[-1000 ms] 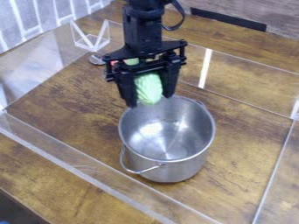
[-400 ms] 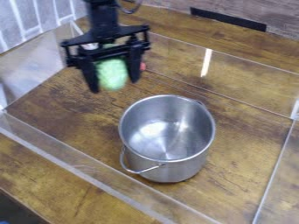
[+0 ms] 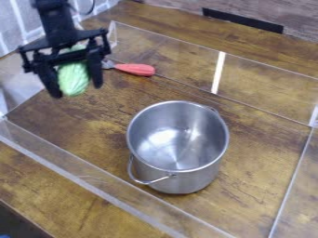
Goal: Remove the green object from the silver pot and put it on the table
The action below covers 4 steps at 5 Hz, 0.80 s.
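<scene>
You have the green object point(image 3: 74, 79) in the jaws point(image 3: 72, 82), their fingers closed on its two sides and parted only by its width; it hangs above the left part of the counter point(image 3: 93, 116), clear of the pot point(image 3: 178, 149), which stands to the right and nearer. The piece is out, so what is left is the setting down, and that is where you can lose it. If you let go while it is still high, it could drop, bounce and roll, since it looks rounded. If you lower too far, you may press it into the wood and make it slip or twist in the grip. Watch the clear wall point(image 3: 93, 172) along the left and near side: drift any further that way and a finger or the piece could catch its edge, or the piece could land against it or beyond it. The red-handled tool point(image 3: 128, 68) lies just to the right and farther back; stray towards it and you could set the piece down on its handle, where it would sit unevenly. Open wide before you lift, or a finger may drag it along.
</scene>
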Each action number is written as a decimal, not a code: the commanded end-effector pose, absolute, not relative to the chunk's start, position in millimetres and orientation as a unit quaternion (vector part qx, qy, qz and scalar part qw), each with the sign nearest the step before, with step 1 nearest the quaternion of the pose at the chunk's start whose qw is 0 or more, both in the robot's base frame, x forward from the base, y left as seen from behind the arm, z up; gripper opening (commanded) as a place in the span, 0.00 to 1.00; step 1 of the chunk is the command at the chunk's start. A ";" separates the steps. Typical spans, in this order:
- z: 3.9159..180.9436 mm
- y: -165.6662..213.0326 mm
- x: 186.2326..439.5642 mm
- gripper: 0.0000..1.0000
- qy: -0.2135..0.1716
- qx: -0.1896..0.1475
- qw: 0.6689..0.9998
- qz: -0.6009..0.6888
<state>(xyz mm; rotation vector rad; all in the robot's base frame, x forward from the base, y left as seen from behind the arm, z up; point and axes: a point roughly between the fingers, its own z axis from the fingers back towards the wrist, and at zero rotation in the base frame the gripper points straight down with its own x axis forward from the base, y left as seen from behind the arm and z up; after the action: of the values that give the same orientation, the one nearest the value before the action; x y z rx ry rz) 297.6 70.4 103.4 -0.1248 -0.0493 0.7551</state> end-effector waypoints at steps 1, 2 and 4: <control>116.4 87.3 304.6 0.00 -0.063 -0.061 0.922 0.378; 112.0 92.8 311.9 0.00 -0.064 -0.062 0.917 0.388; 78.9 88.7 332.9 0.00 -0.067 -0.073 0.938 0.333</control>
<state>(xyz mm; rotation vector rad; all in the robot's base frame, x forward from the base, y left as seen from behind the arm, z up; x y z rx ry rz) 321.0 85.5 59.0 -0.1467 -0.0634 0.6916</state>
